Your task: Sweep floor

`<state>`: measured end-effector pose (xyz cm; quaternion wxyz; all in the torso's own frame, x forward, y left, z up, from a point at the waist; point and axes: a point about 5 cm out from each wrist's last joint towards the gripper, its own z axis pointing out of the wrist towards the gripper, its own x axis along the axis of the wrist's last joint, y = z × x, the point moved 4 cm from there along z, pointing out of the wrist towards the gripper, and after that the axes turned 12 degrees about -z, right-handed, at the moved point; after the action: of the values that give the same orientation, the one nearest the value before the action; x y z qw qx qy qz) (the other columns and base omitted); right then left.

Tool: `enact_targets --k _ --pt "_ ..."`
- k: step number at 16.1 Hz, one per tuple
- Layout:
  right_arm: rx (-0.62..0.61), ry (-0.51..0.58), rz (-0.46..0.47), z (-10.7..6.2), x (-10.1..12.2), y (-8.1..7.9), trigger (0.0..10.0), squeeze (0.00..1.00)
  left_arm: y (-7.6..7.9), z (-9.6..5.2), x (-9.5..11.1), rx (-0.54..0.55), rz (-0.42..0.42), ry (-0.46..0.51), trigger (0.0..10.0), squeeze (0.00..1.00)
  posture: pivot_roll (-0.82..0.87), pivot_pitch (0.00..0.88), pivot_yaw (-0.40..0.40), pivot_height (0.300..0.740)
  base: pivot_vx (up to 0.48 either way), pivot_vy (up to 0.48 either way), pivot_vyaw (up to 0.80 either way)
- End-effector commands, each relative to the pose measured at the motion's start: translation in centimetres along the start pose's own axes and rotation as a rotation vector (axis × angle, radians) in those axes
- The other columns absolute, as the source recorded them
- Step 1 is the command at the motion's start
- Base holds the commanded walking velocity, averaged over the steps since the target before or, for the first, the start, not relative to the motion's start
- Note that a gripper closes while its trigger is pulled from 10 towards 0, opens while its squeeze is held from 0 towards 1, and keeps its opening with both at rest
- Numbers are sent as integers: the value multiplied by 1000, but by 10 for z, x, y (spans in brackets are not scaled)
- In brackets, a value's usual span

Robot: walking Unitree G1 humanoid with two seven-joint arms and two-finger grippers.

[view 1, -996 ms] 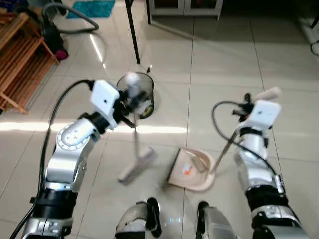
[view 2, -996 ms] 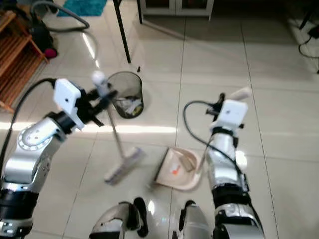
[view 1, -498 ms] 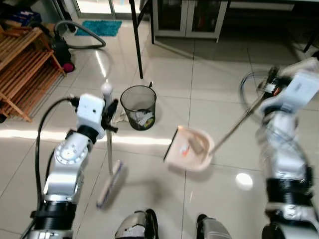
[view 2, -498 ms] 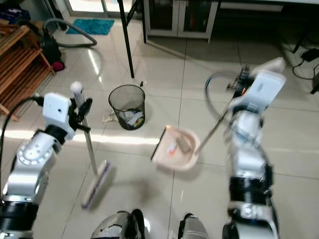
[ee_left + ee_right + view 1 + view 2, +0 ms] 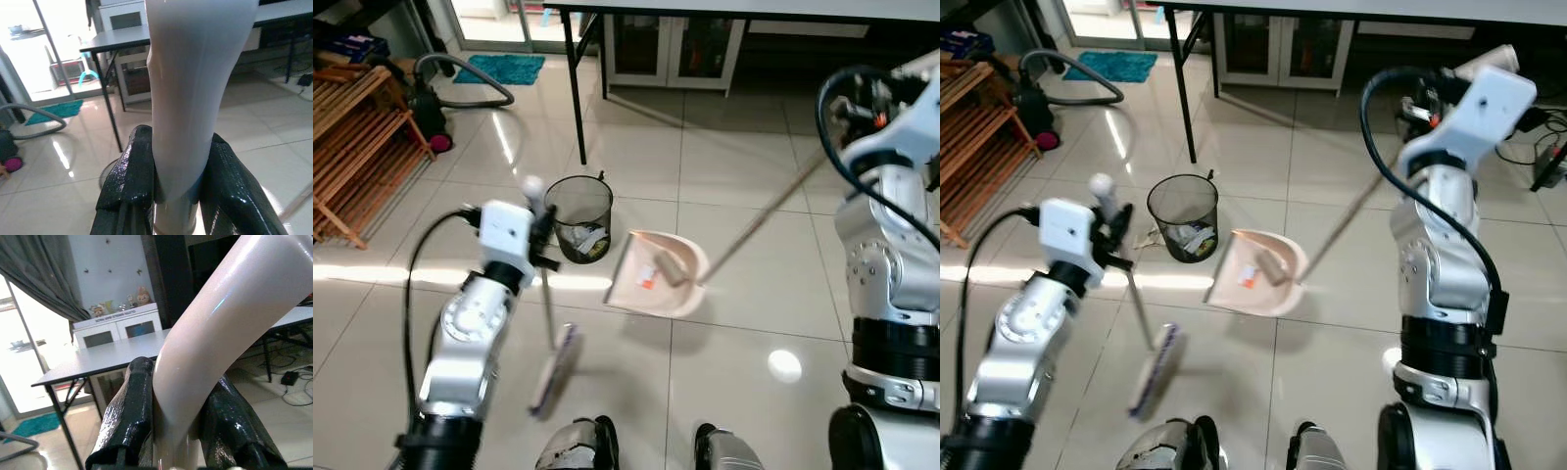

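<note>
At the far left of the tiled floor [image 5: 744,176] stands a slatted wooden rack [image 5: 357,137], and just beyond it a vacuum cleaner [image 5: 429,98] with its grey hose curling toward a teal mat [image 5: 504,69]. The left gripper [image 5: 173,183] has its two black fingers [image 5: 128,176] pinched tight on the pale handle of the broom [image 5: 546,304]. The stick runs down nearly upright, leaning a little, to the brush head [image 5: 555,370], which rests on the tiles just ahead of the robot's feet [image 5: 578,452]. Behind the broom sits a black mesh waste bin [image 5: 579,217] with crumpled scraps inside, near a black table leg [image 5: 576,93]. Just right of the bin, the beige dustpan [image 5: 658,274] hangs tilted above the floor, a shadow under it, with a small orange-marked scrap and a light lump lying in its scoop. Its long handle [image 5: 759,220] slants up and to the right to the right gripper [image 5: 178,418], raised high at the right side, fingers clamped on the curved cream grip. White cabinets [image 5: 671,44] stand at the far edge of the floor, under a tabletop.
</note>
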<state>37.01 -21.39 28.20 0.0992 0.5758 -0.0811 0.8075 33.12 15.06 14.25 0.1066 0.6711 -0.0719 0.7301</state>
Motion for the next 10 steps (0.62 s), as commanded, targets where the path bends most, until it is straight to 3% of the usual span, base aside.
enact_targets --k 1,8,10 --pt "14 53 26 0 17 -4 10000 0 -2 -1 10 14 12 39 10000 0 15 77 48 740 255 0 0" --pt "6 107 32 12 39 -14 10000 0 -7 0 9 31 18 38 10000 0 13 66 50 740 333 0 0" --pt "-2 107 27 14 39 -13 10000 0 -7 2 11 33 20 43 10000 0 20 69 45 740 356 0 497"
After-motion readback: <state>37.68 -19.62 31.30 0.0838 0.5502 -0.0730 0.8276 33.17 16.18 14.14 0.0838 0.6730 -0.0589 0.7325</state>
